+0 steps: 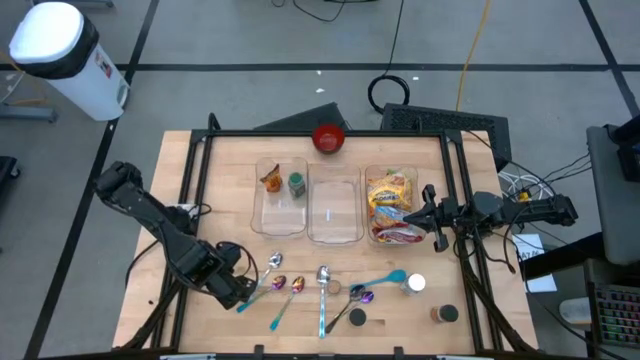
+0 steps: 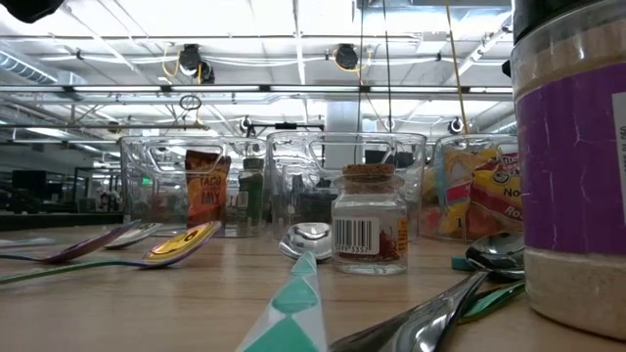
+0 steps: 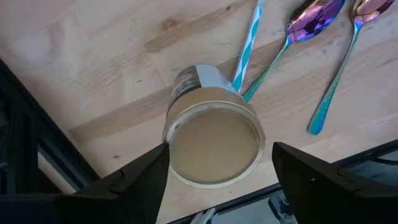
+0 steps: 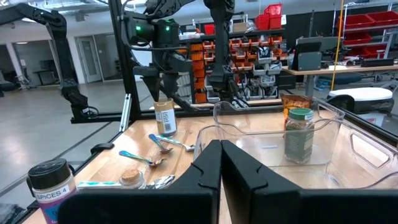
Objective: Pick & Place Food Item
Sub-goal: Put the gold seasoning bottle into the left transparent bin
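A jar (image 3: 211, 140) with a tan lid and a white-and-brown label stands on its base on the wooden table, near the front left corner. My left gripper (image 3: 221, 149) hangs over it, open and pointing down, one finger on each side of the lid. The right wrist view shows the left gripper (image 4: 163, 87) just above the jar (image 4: 165, 116). In the high view the left gripper (image 1: 237, 288) hides the jar. My right gripper (image 1: 428, 212) waits shut at the table's right, level, beside the bins.
Three clear bins stand mid-table. The left one (image 1: 280, 195) holds an orange packet and a green-lidded jar, and the right one (image 1: 392, 205) holds snack packets. Several spoons (image 1: 322, 290) and small spice jars (image 1: 416, 284) lie along the front. A red bowl (image 1: 328, 138) sits at the back.
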Controlling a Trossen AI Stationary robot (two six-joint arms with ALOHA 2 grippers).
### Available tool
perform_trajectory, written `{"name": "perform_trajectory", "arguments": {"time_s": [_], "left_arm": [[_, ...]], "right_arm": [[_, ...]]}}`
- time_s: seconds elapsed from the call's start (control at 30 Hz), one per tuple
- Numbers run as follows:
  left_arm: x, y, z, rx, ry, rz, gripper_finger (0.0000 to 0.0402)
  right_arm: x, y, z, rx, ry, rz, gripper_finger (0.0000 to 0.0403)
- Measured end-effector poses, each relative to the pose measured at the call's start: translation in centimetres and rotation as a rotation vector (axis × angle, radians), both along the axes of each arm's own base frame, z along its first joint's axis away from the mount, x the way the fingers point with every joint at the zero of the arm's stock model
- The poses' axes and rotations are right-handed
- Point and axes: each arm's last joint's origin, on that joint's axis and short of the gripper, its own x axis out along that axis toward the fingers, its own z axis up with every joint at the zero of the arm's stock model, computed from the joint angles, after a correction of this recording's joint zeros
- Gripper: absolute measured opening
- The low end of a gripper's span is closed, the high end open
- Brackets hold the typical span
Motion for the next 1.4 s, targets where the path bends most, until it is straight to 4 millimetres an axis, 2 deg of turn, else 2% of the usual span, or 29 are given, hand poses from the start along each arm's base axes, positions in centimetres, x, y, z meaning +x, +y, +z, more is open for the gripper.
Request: {"name": "perform_trajectory", "arguments": {"time_s": [0.8, 1.0, 1.4], "left_arm": [[0.8, 0.9, -0.1, 0.154, -0.128, -0.064, 0.0292], [0.9, 1.0, -0.1, 0.135, -0.105, 0.010, 0.0293], [1.2, 1.4, -0.1, 0.135, -0.114, -0.041, 0.0346]], "right_arm": [[0.0, 0.0, 0.0, 0.000, 0.000, 0.000, 0.0000], [0.0, 0.0, 0.0, 0.000, 0.000, 0.000, 0.0000], [0.0, 0.0, 0.0, 0.000, 0.000, 0.001, 0.0000]]}}
